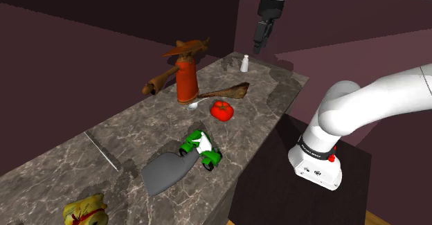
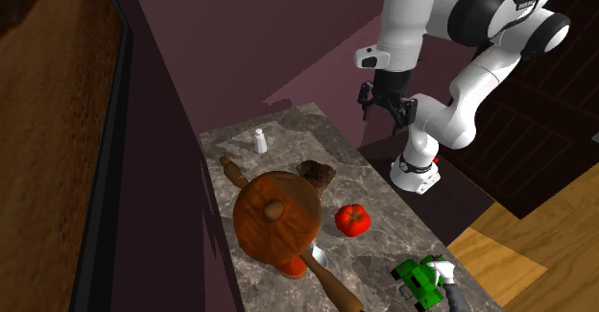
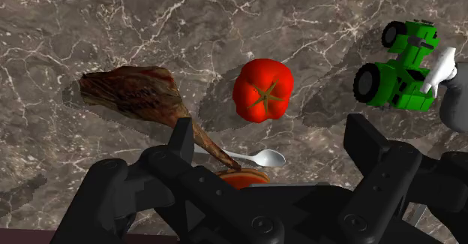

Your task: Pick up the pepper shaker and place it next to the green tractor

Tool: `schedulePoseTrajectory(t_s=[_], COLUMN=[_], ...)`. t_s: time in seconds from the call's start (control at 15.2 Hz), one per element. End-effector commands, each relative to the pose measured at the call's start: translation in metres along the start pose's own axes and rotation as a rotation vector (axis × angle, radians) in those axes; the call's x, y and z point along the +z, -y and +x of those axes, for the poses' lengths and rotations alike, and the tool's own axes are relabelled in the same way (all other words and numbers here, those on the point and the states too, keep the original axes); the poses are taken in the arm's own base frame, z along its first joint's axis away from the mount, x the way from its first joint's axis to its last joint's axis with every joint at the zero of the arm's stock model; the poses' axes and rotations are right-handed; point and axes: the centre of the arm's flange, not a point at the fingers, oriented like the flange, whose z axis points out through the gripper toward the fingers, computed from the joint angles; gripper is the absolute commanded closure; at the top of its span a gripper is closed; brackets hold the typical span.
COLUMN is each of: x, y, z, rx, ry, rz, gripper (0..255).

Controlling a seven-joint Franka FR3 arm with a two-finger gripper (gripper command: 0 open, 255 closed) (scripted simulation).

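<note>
The pepper shaker [image 1: 244,63] [image 2: 260,141] is a small white bottle standing upright near the far end of the marble counter [image 1: 138,130]. The green tractor [image 1: 201,147] [image 2: 422,281] [image 3: 397,73] with black wheels sits near the counter's front edge, well away from the shaker. My black gripper [image 1: 258,47] [image 2: 389,110] [image 3: 271,130] hangs open in the air above the counter's far end, higher than the shaker and a little to its right in the shoulder view. Nothing is between its fingers [image 3: 180,141].
A red tomato-like fruit [image 1: 221,110] [image 3: 262,91] lies between shaker and tractor. A red figure with a wide brown hat [image 1: 184,78] [image 2: 276,214] and brown arms stands mid-counter beside a spoon [image 3: 259,158]. A grey blade-shaped object [image 1: 166,172] lies by the tractor, a yellow object [image 1: 84,213] farther along.
</note>
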Motion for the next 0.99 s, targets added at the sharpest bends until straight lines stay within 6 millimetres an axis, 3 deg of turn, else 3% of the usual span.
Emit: schedulePoseTrajectory(t_s=[0.0,0.92], x=[0.000,0.077], y=[0.000,-0.142], z=[0.000,0.065], rx=[0.000,0.054], ry=[0.000,-0.002], rz=[0.000,-0.082], gripper=[0,0])
